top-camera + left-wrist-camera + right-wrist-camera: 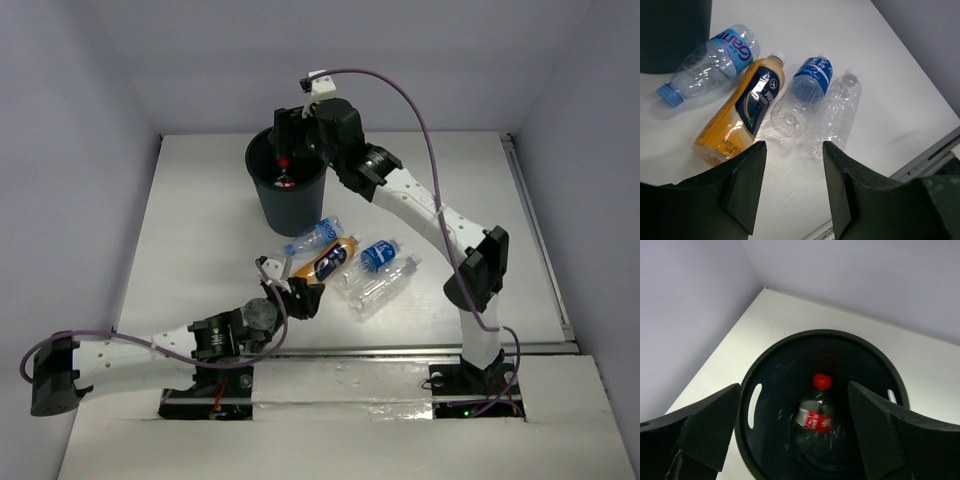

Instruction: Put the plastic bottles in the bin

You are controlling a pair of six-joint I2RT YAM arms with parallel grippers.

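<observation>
The round black bin (288, 200) stands at the table's back middle. A red-capped, red-labelled bottle (817, 415) lies inside it, seen between my open right fingers. My right gripper (285, 140) hovers open over the bin's mouth (765, 370). Several bottles lie on the table in front of the bin: a blue-capped one (313, 236) (710, 62), an orange-filled one (327, 262) (742, 112), a blue-labelled one (368, 262) (805, 95) and a plain clear one (385, 285) (837, 112). My left gripper (300, 298) (792, 160) is open and empty just in front of the orange bottle.
A metal rail (400, 350) runs along the table's near edge behind my left gripper. White walls close the table at the back and sides.
</observation>
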